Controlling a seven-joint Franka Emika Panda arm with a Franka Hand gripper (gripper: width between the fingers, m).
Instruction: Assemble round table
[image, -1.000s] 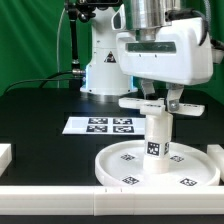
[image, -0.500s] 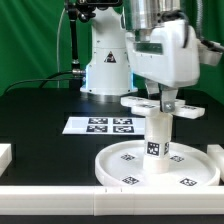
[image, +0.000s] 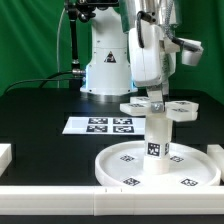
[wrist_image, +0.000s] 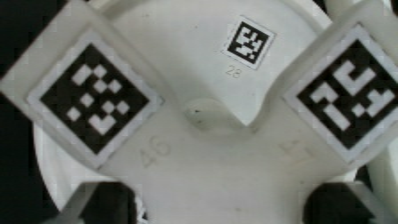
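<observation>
Cross-shaped piece (image: 159, 107) atop upright cylinder (image: 155, 140) on disc (image: 128, 165) — jaws straddle it.

White cylinder (image: 156, 140) upright on round rimmed disc (image: 125, 162), cross-shaped piece (image: 158, 107) seemingly seated atop

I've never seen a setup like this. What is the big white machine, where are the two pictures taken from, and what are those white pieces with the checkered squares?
The big white machine is a robot arm with a two-finger gripper. One picture comes from a camera standing off the arm; the other from a camera on its wrist, looking down closely.

On the black table lies a large white round rimmed plastic disc. A short thick white cylinder stands upright on it, topped by a white cross-shaped piece, which the gripper meets from above. Whether the fingers squeeze it is unclear.

The flat white marker board lies behind. The checkered squares are printed tags.
</observation>
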